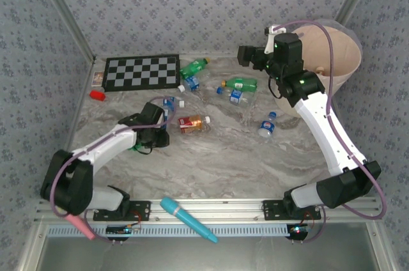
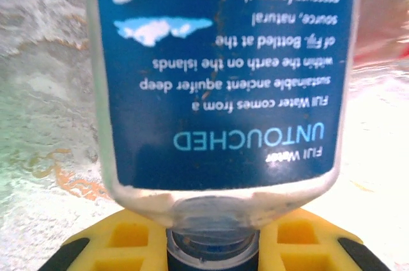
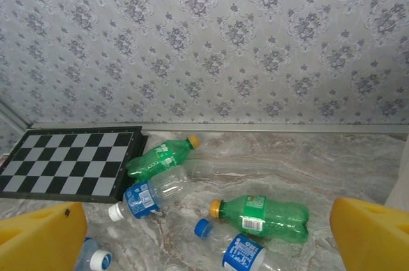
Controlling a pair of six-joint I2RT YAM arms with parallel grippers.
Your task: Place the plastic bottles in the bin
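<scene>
The left gripper (image 2: 214, 248) pinches a blue-labelled water bottle (image 2: 223, 73) at its neck end between yellow fingers (image 2: 124, 239). The right gripper (image 3: 208, 236) hangs with its fingers spread wide. An orange-capped green bottle (image 3: 265, 216) lies ahead of them, and the bin (image 1: 339, 54) stands just behind.

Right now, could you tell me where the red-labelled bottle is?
In the top view the red-labelled bottle lies left of centre on the table, just right of the left gripper.
</scene>
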